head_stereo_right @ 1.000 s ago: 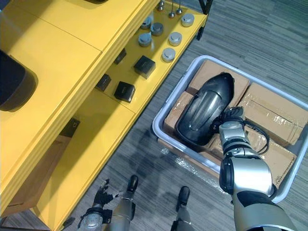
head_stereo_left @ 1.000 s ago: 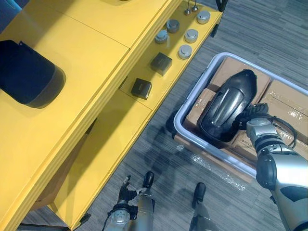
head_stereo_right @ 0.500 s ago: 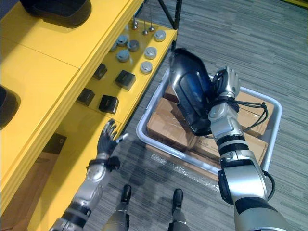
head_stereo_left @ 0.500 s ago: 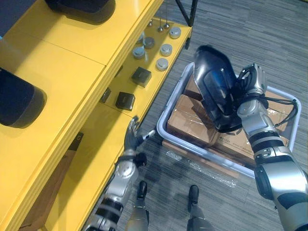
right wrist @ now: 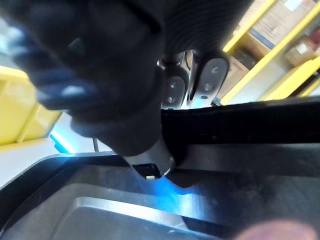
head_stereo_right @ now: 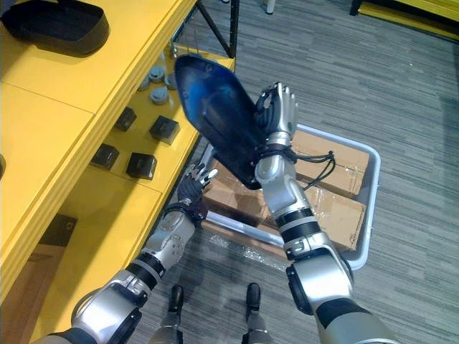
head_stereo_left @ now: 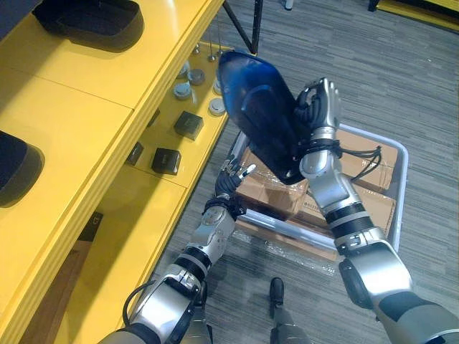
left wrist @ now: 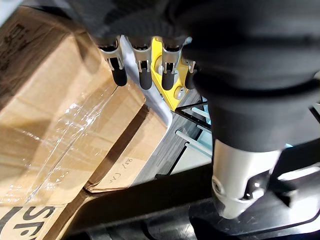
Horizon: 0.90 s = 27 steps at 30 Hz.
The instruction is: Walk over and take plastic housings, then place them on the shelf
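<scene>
One hand alone carries the housing [head_stereo_left: 258, 115]: your right hand [head_stereo_left: 319, 107] curls over its edge, the shell tilting out beside the palm. It could twist loose and fall; your left hand [head_stereo_left: 231, 179] hangs below, spread, empty.

My housing [head_stereo_left: 262, 118] is glossy black with a blue sheen. The shelf [head_stereo_left: 79, 107] is bright yellow, carrying black blocks [head_stereo_left: 166, 160] and silver-grey discs [head_stereo_left: 216, 107]. The boxes [head_stereo_left: 269, 190] are brown, their bin [head_stereo_left: 401, 183] pale grey, the floor [head_stereo_left: 401, 72] grey-streaked. My fingers [left wrist: 142, 70] are silver, dark-tipped.
</scene>
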Available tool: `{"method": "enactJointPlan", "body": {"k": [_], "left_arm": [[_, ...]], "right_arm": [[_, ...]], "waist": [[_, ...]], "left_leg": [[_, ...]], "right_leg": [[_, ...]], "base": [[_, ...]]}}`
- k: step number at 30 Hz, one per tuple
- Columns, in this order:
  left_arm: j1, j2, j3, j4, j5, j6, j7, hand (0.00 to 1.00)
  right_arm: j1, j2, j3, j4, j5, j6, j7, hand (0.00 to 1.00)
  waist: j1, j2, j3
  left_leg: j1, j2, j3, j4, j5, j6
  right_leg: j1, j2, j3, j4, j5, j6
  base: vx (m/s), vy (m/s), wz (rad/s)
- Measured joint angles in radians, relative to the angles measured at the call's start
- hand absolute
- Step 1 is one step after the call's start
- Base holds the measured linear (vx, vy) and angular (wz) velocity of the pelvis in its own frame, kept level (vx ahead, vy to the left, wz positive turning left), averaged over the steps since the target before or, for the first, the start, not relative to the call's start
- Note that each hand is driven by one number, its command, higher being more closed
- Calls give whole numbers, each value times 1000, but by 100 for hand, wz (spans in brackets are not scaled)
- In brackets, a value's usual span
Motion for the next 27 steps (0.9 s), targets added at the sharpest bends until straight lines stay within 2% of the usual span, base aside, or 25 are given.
{"method": "enactJointPlan", "body": {"k": [3, 7, 10, 12, 15, 16, 17, 22, 23, 27], "left_arm": [[-8, -1, 27, -1, -18, 0, 9, 0], [0, -22, 33, -76, -42, -10, 39, 0], [66, -42, 41, -235, -74, -77, 58, 0], [132, -41, 43, -321, -74, -121, 85, 0], [221, -39, 43, -391, -73, -153, 90, 0], [258, -36, 42, -417, -71, -159, 91, 100], [275, -35, 42, -432, -68, -159, 91, 100], [399, -23, -5, -519, -32, -150, 75, 100], [428, -23, -4, -534, -28, -149, 64, 100], [520, -23, -4, -603, -13, -138, 32, 100]], "right_arm": [[36, 43, 1, -48, 0, 0, -19, 100], [154, 94, 17, -219, 0, -2, -62, 100], [282, 151, 33, -358, 1, -26, -95, 100], [390, 165, 64, -463, 2, -68, -107, 100], [505, 171, 113, -546, 5, -108, -108, 100], [547, 174, 129, -568, 15, -126, -108, 100], [565, 175, 138, -583, 24, -127, -107, 100], [680, 199, 212, -667, 65, -209, -70, 100], [710, 201, 221, -686, 66, -216, -54, 100], [789, 205, 223, -725, 95, -244, -9, 100]], "waist": [[-3, -13, -7], [-9, -22, -12], [-12, -46, -26], [-16, -62, -38], [-16, -73, -52], [-16, -74, -72], [-15, -74, -82], [-8, -75, -164], [-8, -76, -193], [-9, -74, -245]], "left_leg": [[1, 5, 20, -11, 4, -3], [13, 7, 31, -21, 4, -3], [27, 12, 49, -25, 1, -6], [36, 16, 53, -25, -2, -10], [62, 23, 54, -26, -9, -17], [62, 27, 54, -27, -11, -21], [63, 28, 54, -29, -11, -21], [105, 38, 66, -60, -12, -22], [114, 38, 72, -69, -12, -22], [166, 39, 85, -96, -12, -22]], "right_leg": [[-16, 5, 19, 1, 3, -3], [-15, 6, 28, 0, 3, -3], [-12, 10, 46, -2, 3, -3], [-3, 14, 50, -7, 3, -3], [27, 21, 49, -22, 1, -4], [27, 24, 49, -22, -1, -6], [27, 25, 49, -22, -1, -6], [50, 32, 49, -23, -13, -10], [52, 32, 51, -23, -17, -9], [85, 32, 54, -23, -27, -9]], "base": [[24, 5, -16], [54, 21, -8], [55, 22, -15], [30, 20, -9], [0, 0, 0], [0, 0, 0], [23, -6, -3], [42, -2, -4], [81, 7, -5], [92, 16, -7]]}}
